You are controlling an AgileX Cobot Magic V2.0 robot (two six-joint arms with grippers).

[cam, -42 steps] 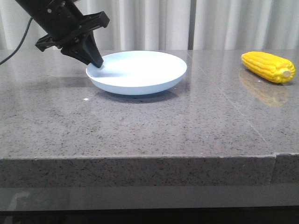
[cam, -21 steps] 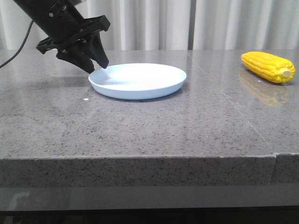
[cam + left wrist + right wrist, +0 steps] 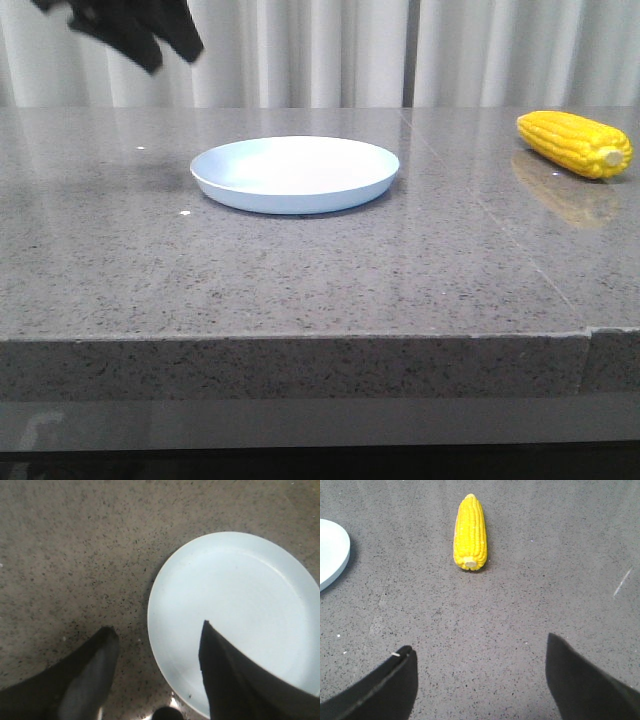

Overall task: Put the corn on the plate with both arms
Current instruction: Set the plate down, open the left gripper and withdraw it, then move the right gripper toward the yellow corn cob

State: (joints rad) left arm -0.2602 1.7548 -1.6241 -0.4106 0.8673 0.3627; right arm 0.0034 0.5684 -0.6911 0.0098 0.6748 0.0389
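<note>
resting flat just left of centre in the front view, the plate sits bare on the grey tabletop. the corn lies at the far right of the frame, well apart from it. the left pincer hangs at the upper left, spread wide and holding nothing. the right pincer gapes empty too, the cob lying beyond its fingers.

The left gripper hangs open above the table; one finger overlaps the plate, the other finger sits beside its rim.
</note>
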